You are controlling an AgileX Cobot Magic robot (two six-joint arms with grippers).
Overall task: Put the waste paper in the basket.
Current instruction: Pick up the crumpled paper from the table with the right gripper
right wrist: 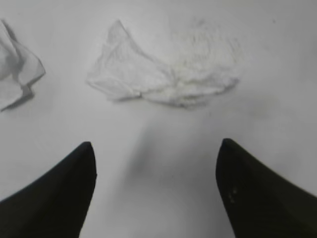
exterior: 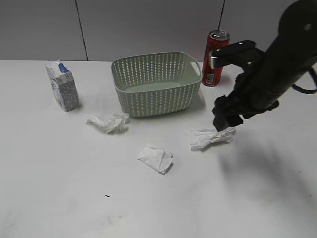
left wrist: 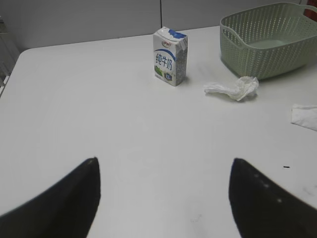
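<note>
Three crumpled white paper wads lie on the white table: a left wad (exterior: 108, 122), a middle wad (exterior: 156, 158) and a right wad (exterior: 208, 137). The pale green perforated basket (exterior: 156, 96) stands behind them and looks empty. My right gripper (exterior: 225, 120) hovers open and empty just above the right wad's right end; that wad shows in the right wrist view (right wrist: 163, 74) ahead of the open jaws (right wrist: 156, 153), with the middle wad (right wrist: 15, 74) at the left edge. My left gripper (left wrist: 163, 168) is open and empty, out of the exterior view; its view shows the left wad (left wrist: 237, 88) and the basket (left wrist: 270, 49).
An upright white-and-blue carton (exterior: 63, 85) stands at the left, also seen in the left wrist view (left wrist: 170, 56). A tall red can (exterior: 215, 58) stands right of the basket. A small dark speck (exterior: 107, 196) lies on the near table.
</note>
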